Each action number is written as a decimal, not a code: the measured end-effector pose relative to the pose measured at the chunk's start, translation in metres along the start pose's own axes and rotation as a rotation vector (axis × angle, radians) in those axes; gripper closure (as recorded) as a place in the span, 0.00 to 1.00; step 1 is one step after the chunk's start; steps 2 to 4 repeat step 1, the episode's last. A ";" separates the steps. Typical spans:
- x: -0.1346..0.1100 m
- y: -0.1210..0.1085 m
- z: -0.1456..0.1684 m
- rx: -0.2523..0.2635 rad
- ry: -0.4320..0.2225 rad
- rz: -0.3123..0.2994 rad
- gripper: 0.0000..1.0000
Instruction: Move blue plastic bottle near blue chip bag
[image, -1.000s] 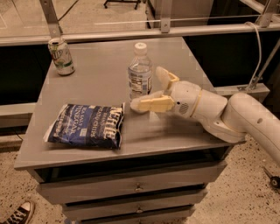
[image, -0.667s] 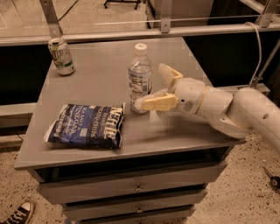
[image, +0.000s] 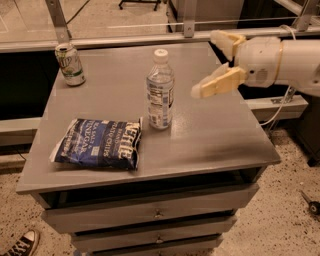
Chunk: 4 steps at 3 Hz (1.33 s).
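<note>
The blue plastic bottle (image: 160, 91), clear with a white cap and a white-and-blue label, stands upright near the middle of the grey table (image: 210, 135). The blue chip bag (image: 98, 143) lies flat just left of and in front of the bottle, its right end close to the bottle's base. My gripper (image: 212, 62) hovers above the table's right side, to the right of the bottle and apart from it. Its cream fingers (image: 217, 84) are spread open and hold nothing.
A green-and-white soda can (image: 70, 64) stands at the table's back left corner. Drawers sit under the tabletop. A metal rail runs behind the table. A shoe (image: 20, 245) shows on the floor at the lower left. A cable hangs at the right.
My gripper has drawn back up and to the right. The bottle stays standing next to the chip bag.
</note>
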<state>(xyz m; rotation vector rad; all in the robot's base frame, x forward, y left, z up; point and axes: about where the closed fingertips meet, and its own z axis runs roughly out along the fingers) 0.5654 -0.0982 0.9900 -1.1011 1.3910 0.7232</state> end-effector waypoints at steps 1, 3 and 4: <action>-0.016 -0.017 -0.027 0.029 0.008 -0.044 0.00; -0.016 -0.017 -0.027 0.029 0.008 -0.044 0.00; -0.016 -0.017 -0.027 0.029 0.008 -0.044 0.00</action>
